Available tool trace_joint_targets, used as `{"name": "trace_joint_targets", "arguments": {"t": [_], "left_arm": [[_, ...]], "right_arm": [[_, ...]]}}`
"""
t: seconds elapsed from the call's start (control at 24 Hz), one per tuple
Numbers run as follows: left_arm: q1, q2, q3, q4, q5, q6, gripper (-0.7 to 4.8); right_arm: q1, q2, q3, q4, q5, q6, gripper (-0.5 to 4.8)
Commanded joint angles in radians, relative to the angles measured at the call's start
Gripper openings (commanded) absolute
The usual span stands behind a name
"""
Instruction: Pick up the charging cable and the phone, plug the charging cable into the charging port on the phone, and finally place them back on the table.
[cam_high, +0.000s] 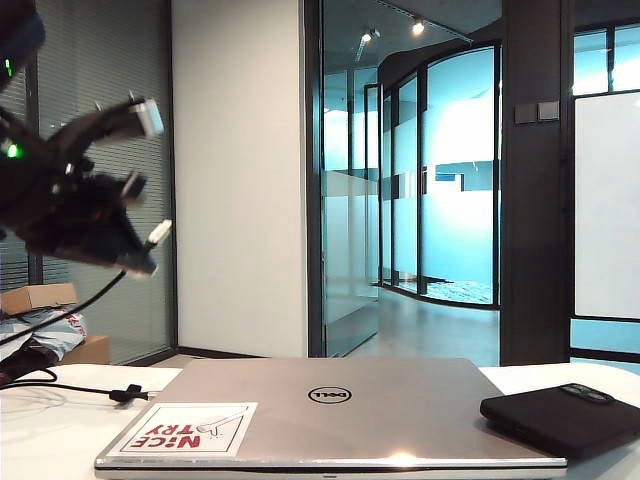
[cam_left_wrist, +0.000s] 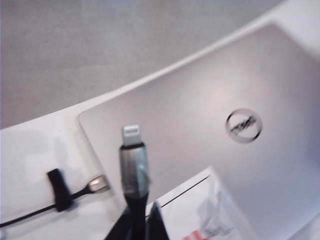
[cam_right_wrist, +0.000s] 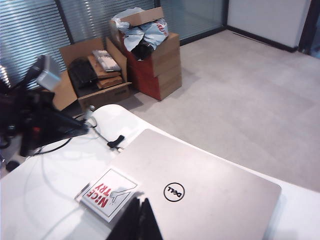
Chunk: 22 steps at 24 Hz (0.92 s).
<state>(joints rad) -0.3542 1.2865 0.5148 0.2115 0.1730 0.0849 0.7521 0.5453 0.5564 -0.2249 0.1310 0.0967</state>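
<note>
While the left fingers (cam_high: 150, 240), raised at the exterior view's 9 o'clock, pinch the cable (cam_left_wrist: 134, 170) behind its plug, the phone (cam_high: 560, 415) lies on the bench (cam_high: 40, 440) at 4 o'clock; the right fingers (cam_right_wrist: 140, 215), closed empty over the laptop (cam_high: 340, 400), should probably fetch it next.

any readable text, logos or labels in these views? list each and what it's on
"DELL": round logo on the closed silver laptop's lid.
"NICE TRY": red letters on the white sticker at the lid's corner, upside down in the exterior view.
Cardboard boxes on the floor: no print legible.
</note>
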Motion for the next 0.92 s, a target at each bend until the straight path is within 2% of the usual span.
{"name": "trace_joint_targets", "arguments": {"t": [0.04, 0.12, 0.25, 0.46, 0.71, 0.92], "left_arm": [[-0.034, -0.048, 0.004, 0.002, 0.003, -0.157, -0.06], [-0.071, -0.078, 0.004, -0.006, 0.003, -0.203, -0.06], [-0.147, -0.088, 0.004, -0.004, 0.003, -0.258, -0.06], [-0.193, -0.088, 0.003, -0.023, 0.003, -0.257, -0.06], [-0.199, -0.083, 0.000, -0.024, 0.003, -0.250, -0.06], [-0.201, -0.070, -0.006, -0.033, 0.003, -0.250, -0.06]], "right_arm": [[-0.040, 0.002, 0.006, -0.011, 0.005, 0.117, -0.02], [-0.087, 0.001, -0.006, -0.019, -0.010, 0.179, -0.01], [-0.187, -0.001, -0.051, 0.003, -0.123, 0.261, -0.01], [-0.309, -0.001, -0.121, 0.062, -0.249, 0.358, -0.01], [-0.473, 0.000, -0.225, 0.135, -0.360, 0.481, -0.02], [-0.581, 0.002, -0.307, 0.157, -0.378, 0.514, -0.01]]}}
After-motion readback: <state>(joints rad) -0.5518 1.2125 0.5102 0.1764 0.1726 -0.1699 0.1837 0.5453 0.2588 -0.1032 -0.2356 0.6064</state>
